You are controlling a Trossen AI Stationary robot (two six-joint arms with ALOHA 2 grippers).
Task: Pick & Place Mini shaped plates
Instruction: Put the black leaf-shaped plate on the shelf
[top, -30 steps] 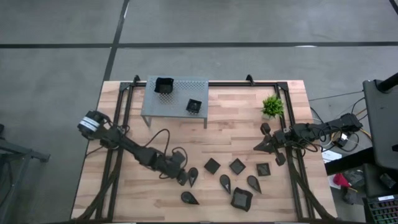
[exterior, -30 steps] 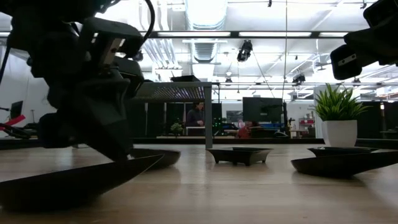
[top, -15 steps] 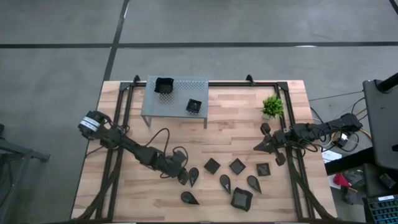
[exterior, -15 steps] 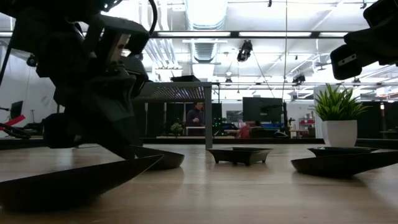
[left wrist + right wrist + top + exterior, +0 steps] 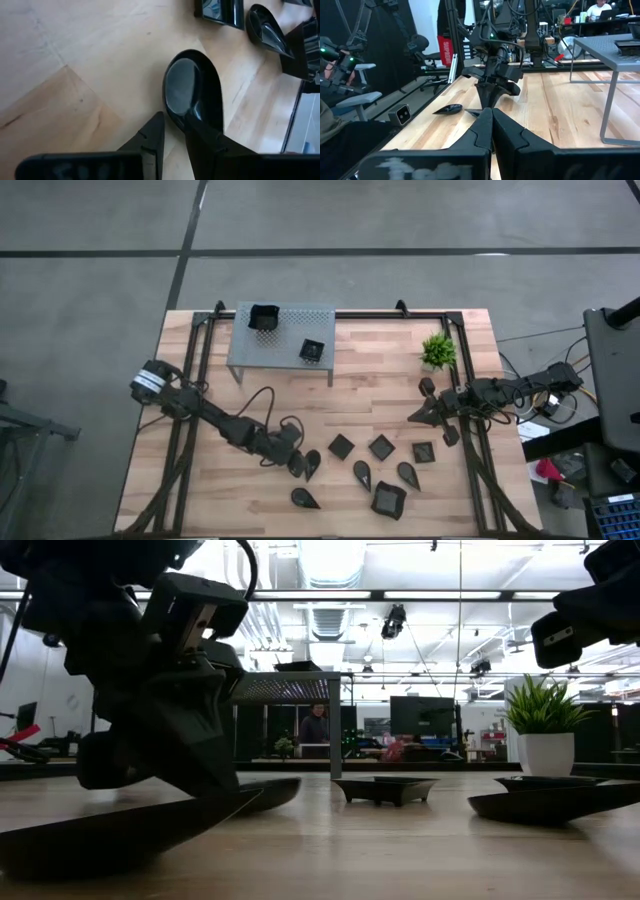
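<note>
Several small black plates lie flat on the wooden table, among them a teardrop plate, square ones and a wavy-rimmed one. Two more plates sit on the grey stand. My left gripper is open and low at the teardrop plate, its fingers on either side of the rim. My right gripper is shut and hovers near the table's right edge, holding nothing. My left gripper comes slanting down from the table's left. One finger lies over the inside of the teardrop plate and the other stands outside its rim, with bare wood showing between. Whether either finger touches the plate, I cannot tell. The plate rests on the table.
The grey perforated stand is at the far left-centre of the table and the small green plant at the far right. Another teardrop plate lies near the front edge. Bare wood spans the table's middle. A person shows in the room behind.
My left gripper has edged toward the table's right, closing in on the teardrop plate while staying low over the wood. That plate has shifted slightly to the right; the other plates and my right arm have kept still.
</note>
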